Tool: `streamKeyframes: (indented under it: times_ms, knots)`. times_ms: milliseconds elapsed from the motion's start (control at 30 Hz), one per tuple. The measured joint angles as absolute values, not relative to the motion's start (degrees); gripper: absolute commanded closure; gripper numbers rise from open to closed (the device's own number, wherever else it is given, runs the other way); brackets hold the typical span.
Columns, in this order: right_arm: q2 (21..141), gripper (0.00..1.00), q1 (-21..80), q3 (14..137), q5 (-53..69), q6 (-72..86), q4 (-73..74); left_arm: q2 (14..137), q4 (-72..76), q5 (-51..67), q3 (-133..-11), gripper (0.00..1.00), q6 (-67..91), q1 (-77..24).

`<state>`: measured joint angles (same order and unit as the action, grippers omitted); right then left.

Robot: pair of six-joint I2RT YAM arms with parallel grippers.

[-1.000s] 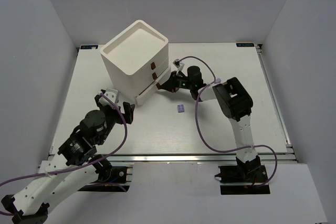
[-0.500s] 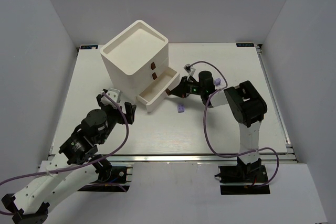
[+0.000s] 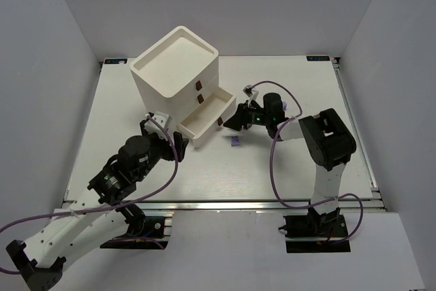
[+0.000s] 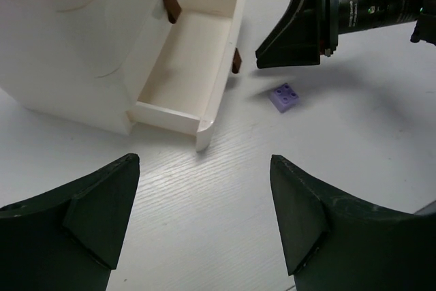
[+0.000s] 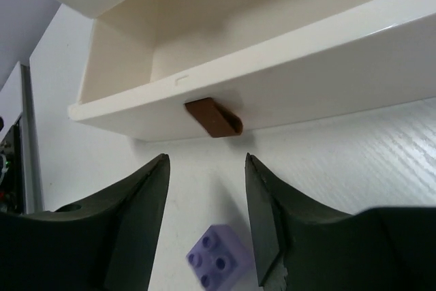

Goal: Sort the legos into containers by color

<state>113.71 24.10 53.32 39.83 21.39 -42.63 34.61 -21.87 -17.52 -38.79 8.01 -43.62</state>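
Lego brick, pale purple, lies on the desk just in front of the white cabinet's pulled-out bottom drawer. The right gripper, fingers parted, hovers just off the drawer's brown handle. The left gripper, spread wide, holds nothing.

Glossy white plastic drawer, smooth purple plastic lego, faintly wood-grained table

White arms, black joints, looping purple cables.
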Motion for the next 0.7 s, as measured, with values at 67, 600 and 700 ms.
streamKeyframes:
  times_ms: [67,600,700]
  knots:
    - [111.11,0.45,23.73,52.12,40.1,20.6,-41.28,37.01,-20.56,-15.49,-38.85,0.15,9.67,-43.66]
    - [80.4,0.3,14.74,63.0,19.16,5.37,3.29,80.75,-14.79,-11.79,-54.89,0.22,31.64,-53.01]
    - [75.57,0.58,10.09,60.86,20.53,5.26,7.6,89.38,-16.82,-16.38,-63.86,0.19,35.09,-55.22]
